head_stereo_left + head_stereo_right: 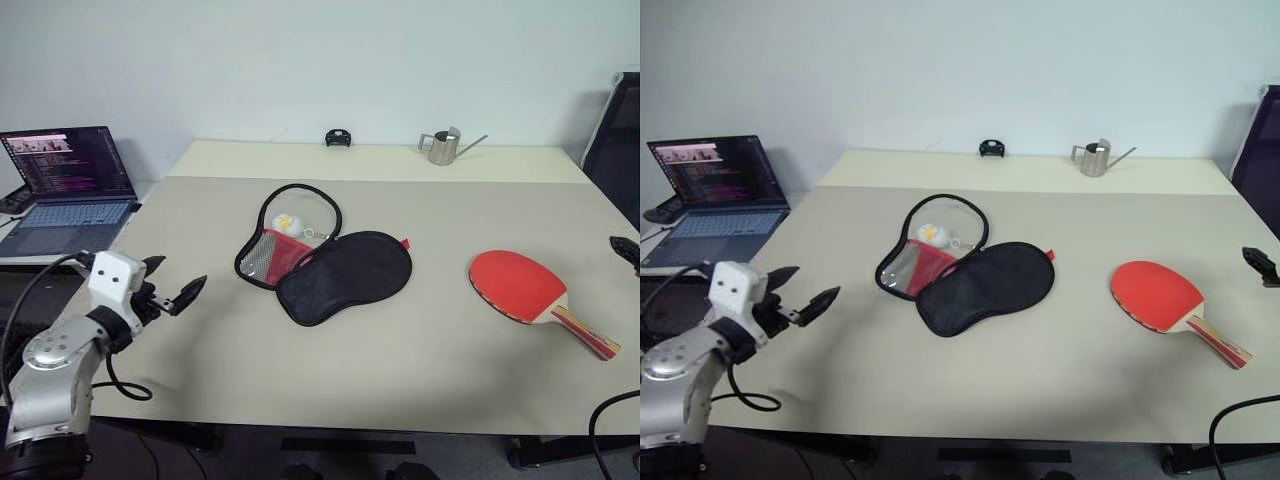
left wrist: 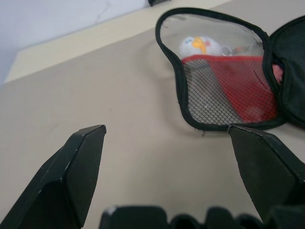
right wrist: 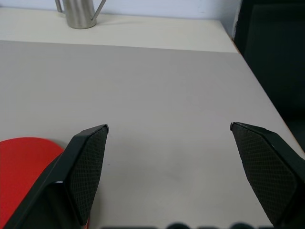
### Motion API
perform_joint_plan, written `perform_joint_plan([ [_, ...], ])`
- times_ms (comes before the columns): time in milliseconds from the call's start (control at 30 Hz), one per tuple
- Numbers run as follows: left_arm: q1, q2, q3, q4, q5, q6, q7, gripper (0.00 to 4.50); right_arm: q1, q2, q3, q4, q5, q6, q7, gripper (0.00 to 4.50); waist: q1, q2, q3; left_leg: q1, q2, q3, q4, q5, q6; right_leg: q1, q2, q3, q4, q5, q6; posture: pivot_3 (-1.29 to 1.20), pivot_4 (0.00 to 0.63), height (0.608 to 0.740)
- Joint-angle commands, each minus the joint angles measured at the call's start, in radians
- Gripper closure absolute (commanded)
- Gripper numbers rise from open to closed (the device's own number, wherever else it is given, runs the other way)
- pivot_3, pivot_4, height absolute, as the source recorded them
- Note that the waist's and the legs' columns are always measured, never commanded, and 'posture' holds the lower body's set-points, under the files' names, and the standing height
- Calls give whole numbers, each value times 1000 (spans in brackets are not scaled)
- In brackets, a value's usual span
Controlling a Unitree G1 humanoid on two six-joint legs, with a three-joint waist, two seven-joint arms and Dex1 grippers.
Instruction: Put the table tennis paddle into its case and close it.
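The table tennis paddle [image 1: 518,285] lies flat on the right of the table, red face up, its striped wooden handle [image 1: 586,334] pointing to the near right. The case [image 1: 345,275] lies unzipped at the table's middle. Its black half is folded toward the paddle, and its other half [image 2: 224,90] shows a red lining and a black mesh pocket. A small white ball-like toy [image 1: 287,222] sits inside it. My left gripper [image 1: 175,280] hangs open over the table's left edge, pointing at the case. My right gripper [image 3: 169,128] stands open beyond the paddle's red edge [image 3: 24,167], nothing between its fingers.
An open laptop [image 1: 70,185] stands on a side surface at the left. A small metal watering can [image 1: 443,146] and a little black object [image 1: 339,138] sit at the table's back. A dark chair [image 1: 615,130] stands at the right. A black cable [image 1: 125,390] loops by my left arm.
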Motion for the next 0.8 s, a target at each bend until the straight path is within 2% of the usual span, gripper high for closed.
perform_joint_plan([
  [33,-19,2,4,17,15,-43,8,0,-12,-48,-4,-11,-11,-7,8,6,0,0,0,0,0,0,0,0,0,0,0,0,0,0,0,0,150,740],
  [400,-36,2,13,2,-10,-37,1,0,-13,-43,-29,-33,7,22,24,6,0,0,0,0,0,0,0,0,0,0,0,0,0,0,0,0,150,740],
  [800,-92,35,30,29,-54,-14,-35,0,106,0,-51,-130,30,-26,34,6,1,0,0,0,0,0,0,0,0,0,0,0,0,0,0,0,150,740],
])
